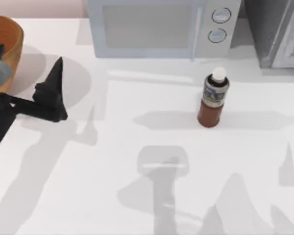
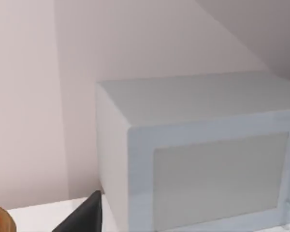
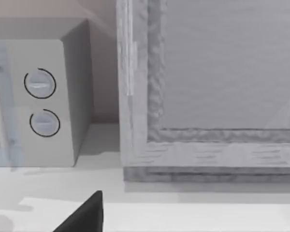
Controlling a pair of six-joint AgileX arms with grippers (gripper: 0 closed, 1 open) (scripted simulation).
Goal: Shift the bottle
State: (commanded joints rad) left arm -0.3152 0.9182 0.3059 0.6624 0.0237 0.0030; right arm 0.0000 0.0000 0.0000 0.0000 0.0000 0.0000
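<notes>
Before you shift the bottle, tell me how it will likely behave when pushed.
The bottle stands upright, tall on a narrow base, so a high push would probably tip it. Its round body would likely roll once down. It looks rigid.

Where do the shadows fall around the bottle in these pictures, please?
Top view: a soft grey band crosses the table behind the bottle, to both its sides; pointed arm shadows lie nearer the front edge. Right wrist view: the microwave shades the tabletop beside it.

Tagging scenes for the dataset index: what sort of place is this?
Likely a simulated kitchen counter. A pale grey microwave with two round dials stands at the back of the white tabletop, with a small reddish-brown bottle with a white cap before it and a round orange-brown wooden bowl at the left.
</notes>
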